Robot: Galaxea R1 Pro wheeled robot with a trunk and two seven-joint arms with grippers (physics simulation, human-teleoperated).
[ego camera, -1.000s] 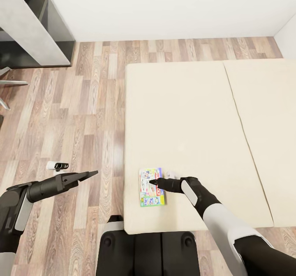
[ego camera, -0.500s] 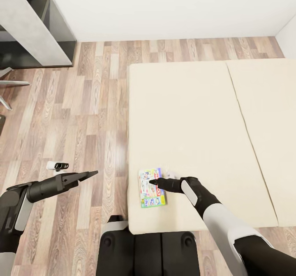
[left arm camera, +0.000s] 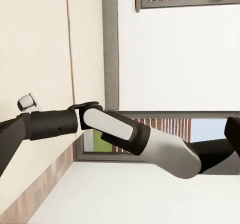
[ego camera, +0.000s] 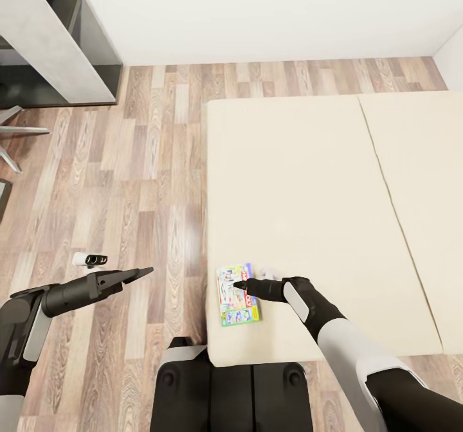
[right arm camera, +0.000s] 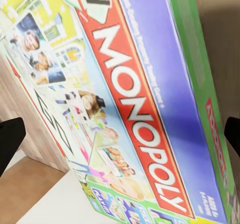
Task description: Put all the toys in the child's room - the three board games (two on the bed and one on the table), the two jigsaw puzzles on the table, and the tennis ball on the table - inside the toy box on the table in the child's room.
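Note:
The colourful Monopoly board game [ego camera: 239, 303] is held by my right gripper over the front left corner of the beige bed [ego camera: 321, 181]. My right gripper [ego camera: 239, 284] reaches over the box's right half. In the right wrist view the lettered lid [right arm camera: 130, 109] spreads between two dark fingertips [right arm camera: 11, 140] that stand far apart at the picture's edges. My left gripper [ego camera: 146, 270] hangs over the wood floor left of the bed with nothing in it; a dark fingertip [left arm camera: 233, 133] at the edge of its view suggests it is open.
A grey shelf unit [ego camera: 51, 46] stands at the far left by the white wall, with chair legs [ego camera: 13, 133] below it. Wood floor [ego camera: 141, 181] runs between it and the bed. My dark base [ego camera: 231, 387] sits at the bed's front edge. The left wrist view looks across at my right arm [left arm camera: 125, 134].
The whole picture has shifted, so the bed sits further right. The Monopoly box has kept its place under my right gripper and is closer to the bed's left edge.

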